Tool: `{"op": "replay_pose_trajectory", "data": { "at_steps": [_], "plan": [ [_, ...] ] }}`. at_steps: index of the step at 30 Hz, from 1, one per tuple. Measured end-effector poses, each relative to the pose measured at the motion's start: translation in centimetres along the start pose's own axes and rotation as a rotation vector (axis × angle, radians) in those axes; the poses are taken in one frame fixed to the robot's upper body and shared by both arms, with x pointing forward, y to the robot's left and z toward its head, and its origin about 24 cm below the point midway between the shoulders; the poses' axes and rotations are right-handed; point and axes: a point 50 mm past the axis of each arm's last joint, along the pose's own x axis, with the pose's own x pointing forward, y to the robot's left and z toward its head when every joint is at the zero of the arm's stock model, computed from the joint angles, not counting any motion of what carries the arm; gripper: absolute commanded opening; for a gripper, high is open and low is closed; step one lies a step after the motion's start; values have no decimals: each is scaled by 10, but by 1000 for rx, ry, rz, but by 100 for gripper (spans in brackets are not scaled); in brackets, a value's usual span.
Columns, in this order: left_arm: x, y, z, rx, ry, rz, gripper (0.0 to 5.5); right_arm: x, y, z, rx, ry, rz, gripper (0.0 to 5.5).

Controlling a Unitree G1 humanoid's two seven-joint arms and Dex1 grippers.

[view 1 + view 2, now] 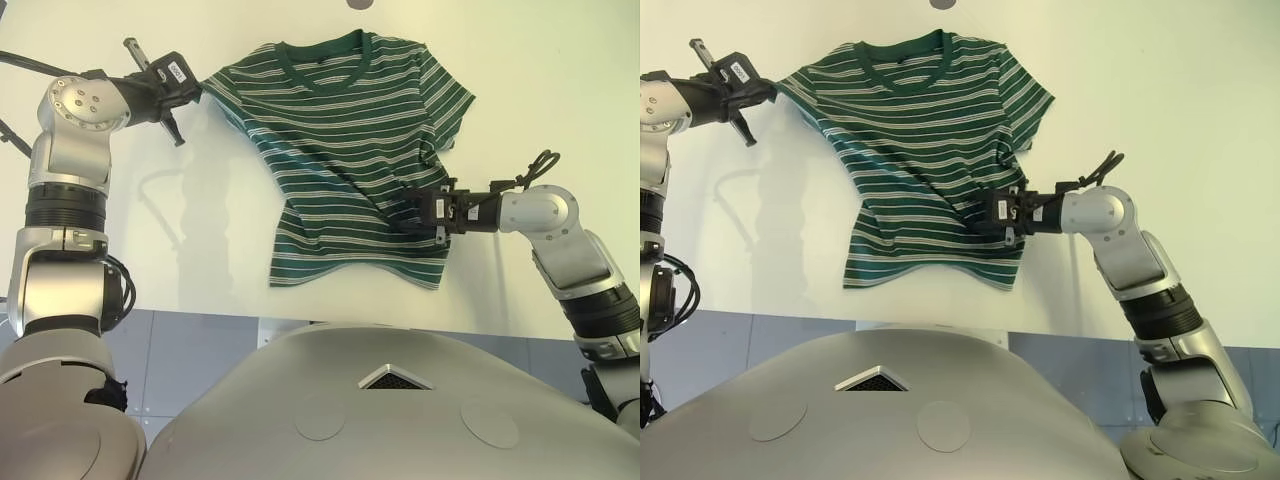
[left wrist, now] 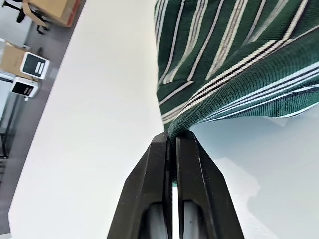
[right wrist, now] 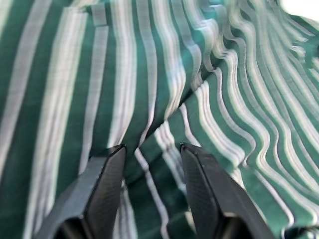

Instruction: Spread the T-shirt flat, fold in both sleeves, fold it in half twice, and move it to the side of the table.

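One T-shirt (image 1: pixel 345 150) — dark green with thin pale stripes, ribbed neckband. It lies opened out on the white table (image 1: pixel 560 80), unfolded, with the neck at the far edge and the hem toward the robot. Both sleeves are spread outward. The upper body lies fairly smooth. The lower half is rumpled, with diagonal creases running toward the robot's right, and the hem is uneven and curls at both corners.

One left gripper (image 1: pixel 197 90), at the far left of the garment. Its two fingers (image 2: pixel 149 189) are pressed together on the ribbed hem of the robot's left-hand sleeve (image 1: pixel 225 85). In the left wrist view the edge of the cloth is pinched at the fingertips. The sleeve is drawn out sideways and lifted a little off the tabletop, with shadow beneath it.

One right gripper (image 1: pixel 412 213), over the lower right part of the shirt, just inside its side seam and above the hem. Its fingers (image 3: pixel 104 184) are spread apart and grasp nothing. In the right wrist view a raised fold of striped fabric runs up between them. Whether the tips touch the cloth cannot be told.

Two arms in all, one on each side of the garment and well apart.

Several items off the table, seen past its edge in the left wrist view: a cardboard box (image 2: pixel 52 9) on the floor and two small white-and-black units (image 2: pixel 30 69) beside it.
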Motion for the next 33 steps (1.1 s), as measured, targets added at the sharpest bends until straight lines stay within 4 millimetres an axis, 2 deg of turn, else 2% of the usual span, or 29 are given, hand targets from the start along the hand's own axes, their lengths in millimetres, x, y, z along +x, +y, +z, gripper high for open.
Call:
{"op": "replay_pose_trajectory", "data": {
  "at_steps": [3, 6, 9, 11, 13, 16, 18, 20, 21, 24, 25, 27, 29, 33],
  "plan": [
    [2, -1, -11, 79, 46, -10, 68, -2, -5, 0, -20, 4, -19, 204],
    [-12, -10, -29, 83, 66, -117, 127, -11, -14, 2, 39, -21, -72, 204],
    [-26, -17, -35, 59, 47, -206, 177, -12, -16, 7, 79, -73, -86, 204],
    [-37, -16, -24, 42, -16, -230, 210, -14, -17, 9, 78, -77, -94, 204],
    [-47, -23, -2, 51, -115, -295, 240, -19, -17, 12, 79, -89, -100, 204],
    [-55, -54, 41, 42, -323, -425, 301, -31, -4, 19, 109, -109, -39, 204],
    [-63, -90, 66, 37, -425, -571, 301, -44, 8, 24, 144, -113, 39, 204],
    [-67, -130, 67, 16, -431, -727, 301, -56, 21, 19, 173, -55, 121, 204],
    [-66, -140, 62, 0, -408, -758, 301, -57, 26, 15, 189, -35, 141, 204],
    [-58, -161, 58, 8, -374, -784, 301, -52, 32, -3, 181, 46, 153, 204],
    [-52, -169, 50, 55, -324, -782, 301, -47, 36, -12, 171, 98, 159, 204],
    [-51, -174, 50, 154, -345, -786, 301, -43, 37, -15, 125, 106, 175, 204],
    [-61, -178, 48, 170, -323, -838, 301, -46, 39, -16, 107, 117, 200, 204],
    [-82, -188, 42, 165, -278, -958, 301, -66, 51, -18, 98, 220, 336, 204]
  ]
}}
